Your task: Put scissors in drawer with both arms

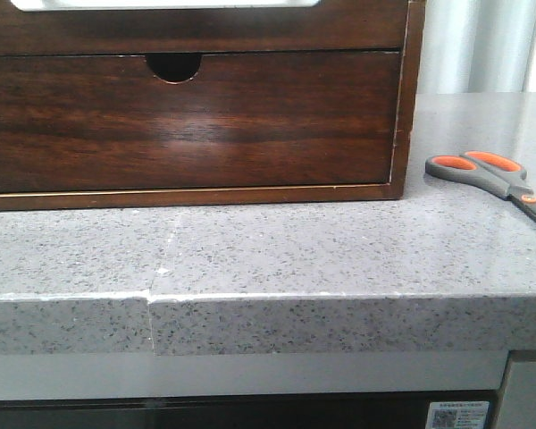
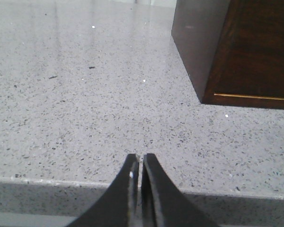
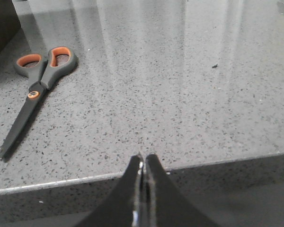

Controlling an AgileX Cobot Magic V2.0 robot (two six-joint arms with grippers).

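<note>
The scissors (image 1: 493,176) lie flat on the speckled grey counter, to the right of the cabinet, with grey handles lined orange and blades pointing toward the counter's right front. They also show in the right wrist view (image 3: 38,90). The dark brown drawer (image 1: 188,121) is closed in its frame, its half-round notch (image 1: 173,66) at the top edge. My left gripper (image 2: 141,157) is shut and empty above the counter's front edge, left of the cabinet corner. My right gripper (image 3: 145,157) is shut and empty over the front edge, well apart from the scissors. Neither gripper shows in the front view.
The wooden cabinet frame (image 1: 409,98) surrounds the drawer and stands on the counter (image 1: 277,250); its left front corner (image 2: 199,71) shows in the left wrist view. The counter's front edge (image 1: 250,299) has a seam left of centre. Bare counter lies right of the scissors (image 3: 189,85).
</note>
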